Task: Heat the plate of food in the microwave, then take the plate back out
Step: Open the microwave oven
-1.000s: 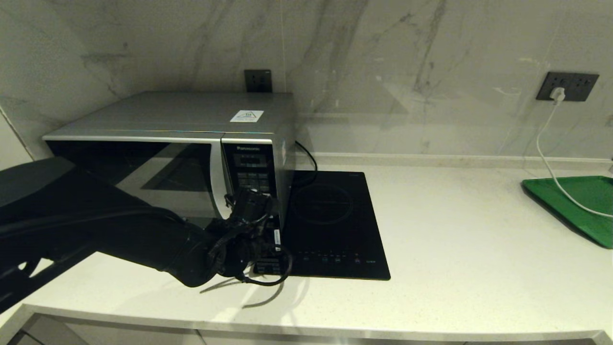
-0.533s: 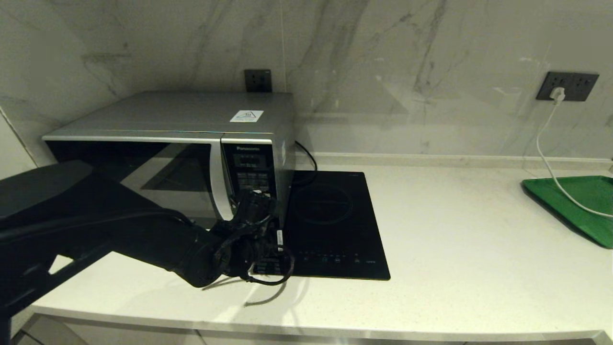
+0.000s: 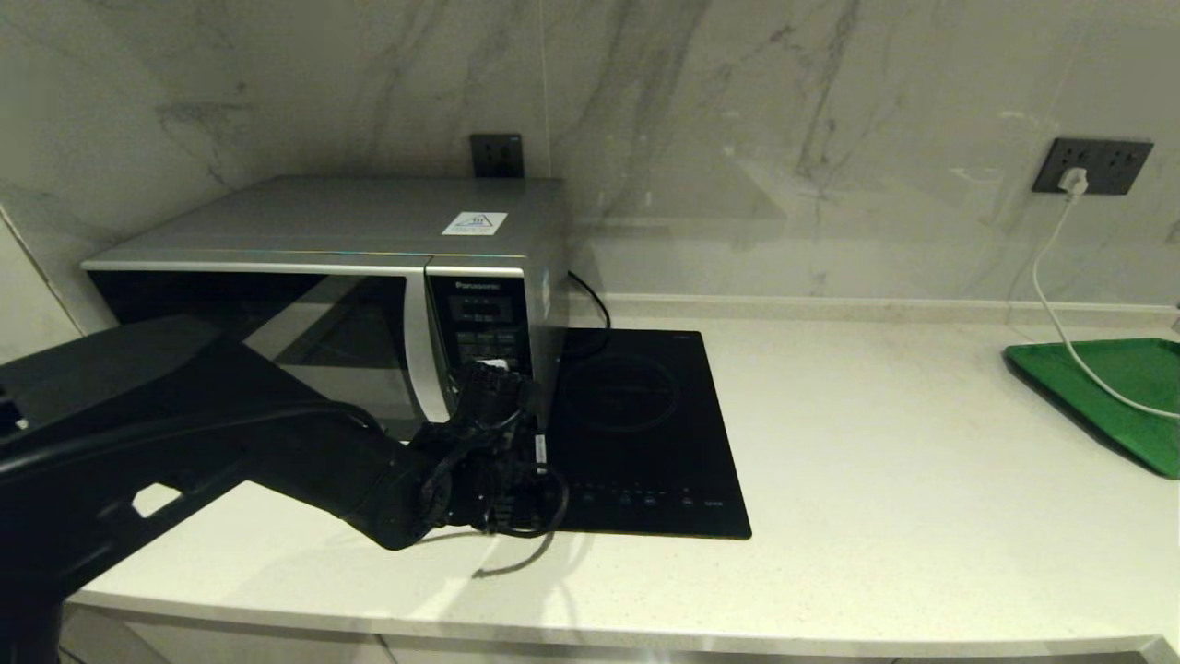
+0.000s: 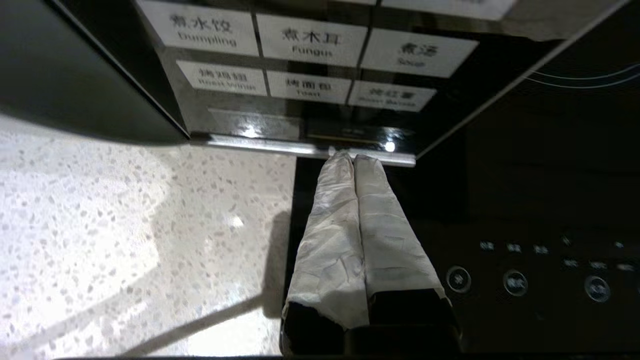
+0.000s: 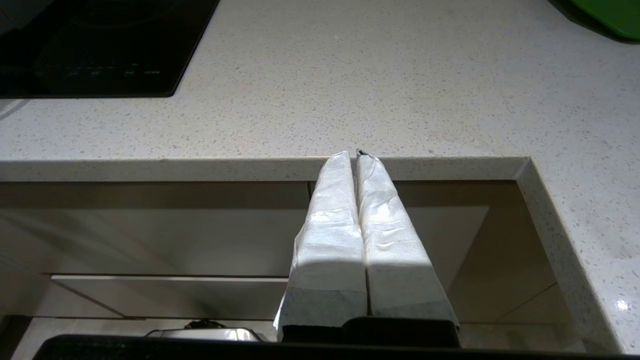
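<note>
The microwave (image 3: 369,277) stood at the back left of the pale speckled table (image 3: 876,480), with its dark glass door shut. The plate of food was not visible in any view (the door glass showed only reflections).

The left claw (image 4: 354,159) had its two wrapped fingers (image 4: 330,225) pressed together, with nothing between them. Its tips were at the bottom edge of the microwave's black keypad panel (image 4: 310,65), just under the lowest row of labelled buttons; whether they touched the panel I could not tell. Right beside the microwave, the black induction hob (image 3: 645,433) lay flat on the table.

The right claw (image 5: 356,156) was parked low in front of the table edge, fingers also together and empty. A green tray (image 3: 1115,397) lay far to the right, with a white cable (image 3: 1051,304) crossing it.
</note>
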